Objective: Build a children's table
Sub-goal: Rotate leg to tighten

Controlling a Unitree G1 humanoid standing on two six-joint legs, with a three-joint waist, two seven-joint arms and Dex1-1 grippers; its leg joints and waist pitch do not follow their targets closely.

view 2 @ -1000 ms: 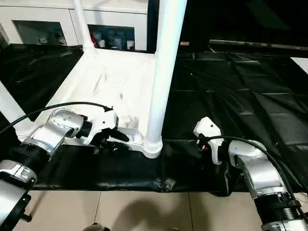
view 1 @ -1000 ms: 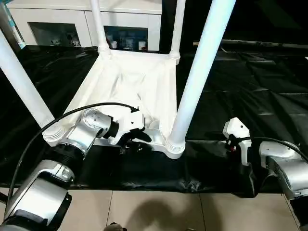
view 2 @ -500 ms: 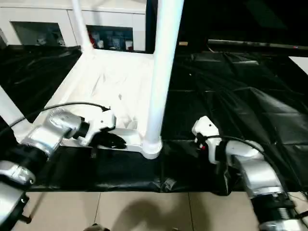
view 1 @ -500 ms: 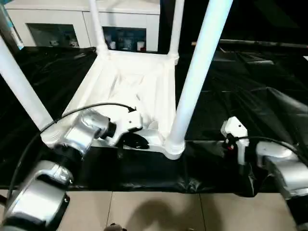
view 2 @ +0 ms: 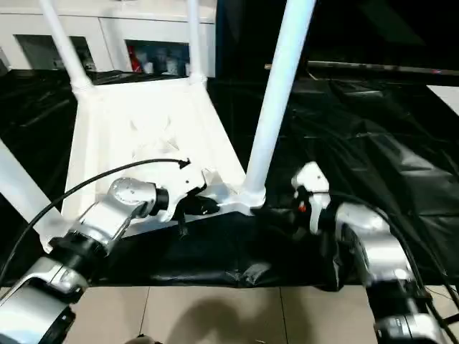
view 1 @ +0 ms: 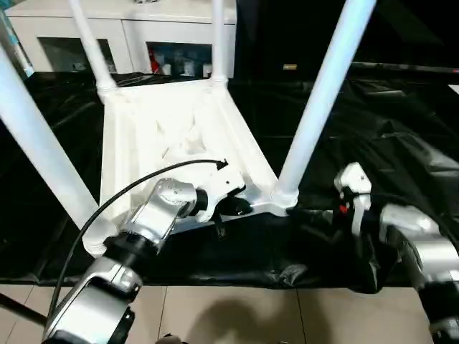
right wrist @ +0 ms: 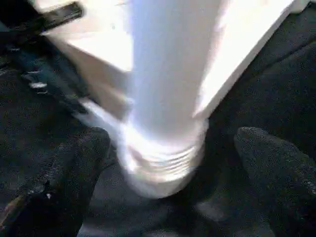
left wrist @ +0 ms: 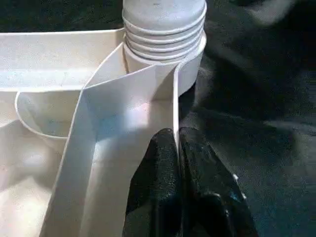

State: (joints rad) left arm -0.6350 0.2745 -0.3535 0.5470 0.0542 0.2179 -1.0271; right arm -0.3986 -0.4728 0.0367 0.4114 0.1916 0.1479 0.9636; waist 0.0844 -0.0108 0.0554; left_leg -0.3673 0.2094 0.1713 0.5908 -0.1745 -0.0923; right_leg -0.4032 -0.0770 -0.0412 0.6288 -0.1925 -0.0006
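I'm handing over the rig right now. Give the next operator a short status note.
Left hand: shut on the rim of the children's table, beside the near right leg.
Right hand: open, fingers either side of that leg's base, not gripping.
Table lies upside down on the black cloth, all four legs standing in their sockets.
Left: check the legs are seated, then turn it upright.

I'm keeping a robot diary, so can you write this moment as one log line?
children's table: upside down, four legs up | left gripper: shut on near rim | right gripper: open around near right leg
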